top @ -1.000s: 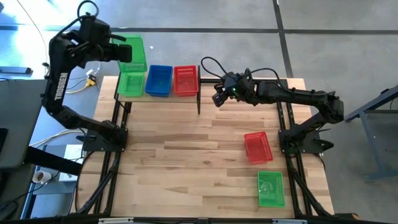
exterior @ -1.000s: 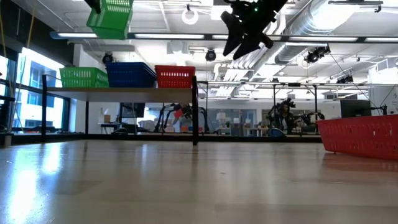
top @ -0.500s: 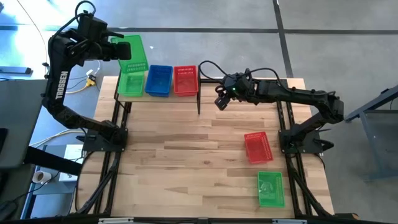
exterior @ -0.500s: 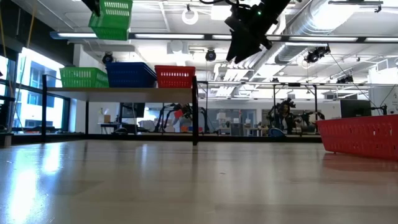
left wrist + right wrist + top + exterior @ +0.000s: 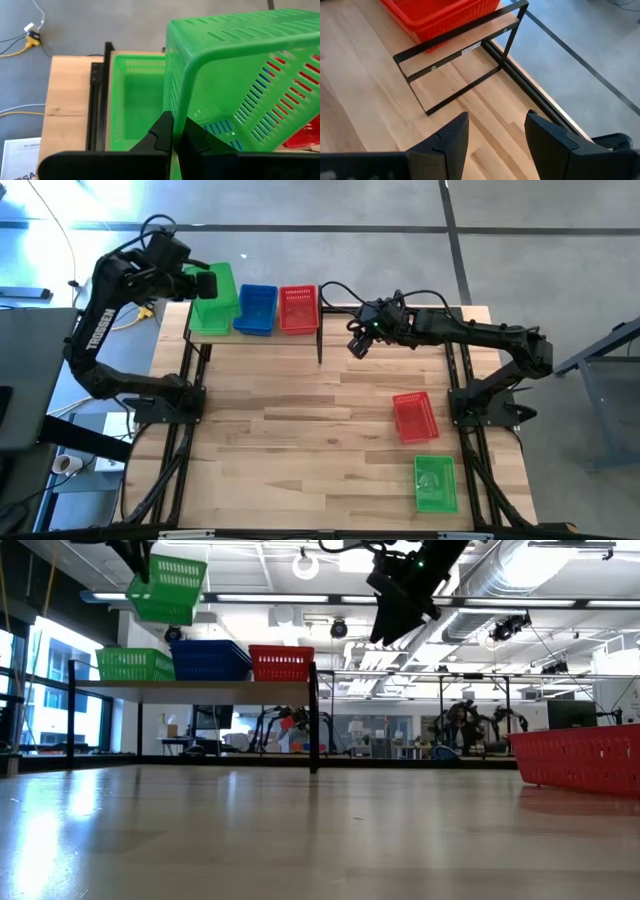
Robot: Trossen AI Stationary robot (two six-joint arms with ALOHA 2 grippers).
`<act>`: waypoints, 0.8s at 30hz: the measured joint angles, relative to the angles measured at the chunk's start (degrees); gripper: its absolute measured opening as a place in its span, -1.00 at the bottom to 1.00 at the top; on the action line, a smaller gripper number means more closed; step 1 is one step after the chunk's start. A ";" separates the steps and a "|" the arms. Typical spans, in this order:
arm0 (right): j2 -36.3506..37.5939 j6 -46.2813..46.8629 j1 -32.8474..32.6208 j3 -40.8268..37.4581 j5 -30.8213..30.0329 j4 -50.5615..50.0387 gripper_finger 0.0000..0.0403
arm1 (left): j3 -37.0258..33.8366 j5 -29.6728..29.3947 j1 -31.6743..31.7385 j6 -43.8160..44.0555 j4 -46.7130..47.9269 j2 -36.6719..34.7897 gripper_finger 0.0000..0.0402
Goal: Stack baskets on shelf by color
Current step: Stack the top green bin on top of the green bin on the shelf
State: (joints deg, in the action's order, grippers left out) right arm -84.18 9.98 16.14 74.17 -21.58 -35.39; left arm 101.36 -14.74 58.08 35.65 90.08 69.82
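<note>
A green basket (image 5: 214, 283) of perforated plastic, its walls cut with rows of narrow slots and its rim a smooth thick band, is held tilted in the air by the left gripper (image 5: 173, 134), whose fingers are pressed together on the rim. It is carried above the end of the shelf (image 5: 323, 308), directly over a second green basket (image 5: 136, 107) that rests there upright. On the same light-wood board, framed in thin black metal, a blue basket (image 5: 257, 310) is set just beside the green one, and a red basket (image 5: 298, 308) is set next to the blue, at the other end. In the low view the three are seen side by side on the raised board, with the carried basket (image 5: 167, 588) slanted above them. The right gripper (image 5: 358, 341) is held over the table (image 5: 300, 430) near the shelf's red end, its fingers partly open with nothing between them. Nearer the right arm's base, another red basket (image 5: 414, 416) and another green basket (image 5: 435, 483) are lying on the planks, close together but apart.
</note>
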 joint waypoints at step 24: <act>0.02 0.08 0.37 0.00 0.56 -0.86 -0.12 | -7.40 -2.14 -0.86 2.55 -0.05 -2.62 -1.00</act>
State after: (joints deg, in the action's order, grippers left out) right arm -84.16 10.05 16.51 74.17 -21.02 -36.25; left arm 93.97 -16.88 57.22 38.19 90.03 67.20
